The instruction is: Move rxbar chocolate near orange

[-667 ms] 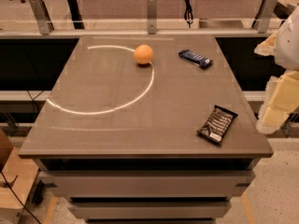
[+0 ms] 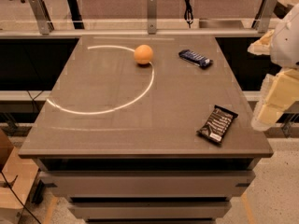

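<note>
The rxbar chocolate (image 2: 217,124), a flat black-brown wrapper with pale lettering and a white patch at its near end, lies near the table's front right corner. The orange (image 2: 143,54) sits at the far middle of the table, on a bright curved line. My gripper (image 2: 267,112), pale cream, hangs at the right edge of the view, just beyond the table's right side and to the right of the rxbar. It touches nothing. The orange and the rxbar are far apart.
A narrow dark blue bar wrapper (image 2: 195,58) lies at the far right of the grey table (image 2: 107,125), to the right of the orange. A rail with metal posts (image 2: 151,13) runs behind the table. A cardboard box (image 2: 11,181) stands at the lower left.
</note>
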Robot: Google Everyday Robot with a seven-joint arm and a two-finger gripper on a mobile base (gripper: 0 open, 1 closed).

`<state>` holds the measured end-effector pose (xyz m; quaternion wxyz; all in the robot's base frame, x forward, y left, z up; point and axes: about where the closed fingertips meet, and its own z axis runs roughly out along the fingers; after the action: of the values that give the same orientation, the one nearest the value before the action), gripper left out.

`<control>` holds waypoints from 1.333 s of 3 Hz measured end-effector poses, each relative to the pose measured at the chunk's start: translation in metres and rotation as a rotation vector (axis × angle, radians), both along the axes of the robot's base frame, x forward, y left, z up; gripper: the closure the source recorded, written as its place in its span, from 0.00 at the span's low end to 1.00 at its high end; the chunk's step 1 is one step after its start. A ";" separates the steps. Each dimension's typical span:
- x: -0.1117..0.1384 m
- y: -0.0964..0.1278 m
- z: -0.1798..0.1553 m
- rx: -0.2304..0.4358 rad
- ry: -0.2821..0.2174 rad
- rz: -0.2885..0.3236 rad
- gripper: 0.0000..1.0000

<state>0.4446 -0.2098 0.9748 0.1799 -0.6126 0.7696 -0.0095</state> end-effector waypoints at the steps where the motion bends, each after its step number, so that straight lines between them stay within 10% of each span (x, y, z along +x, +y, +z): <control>1: 0.018 0.009 -0.012 0.134 0.001 0.028 0.00; 4: 0.024 0.019 -0.080 0.376 0.089 -0.015 0.00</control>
<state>0.4690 -0.1908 0.8951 0.2568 -0.5625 0.7695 0.1601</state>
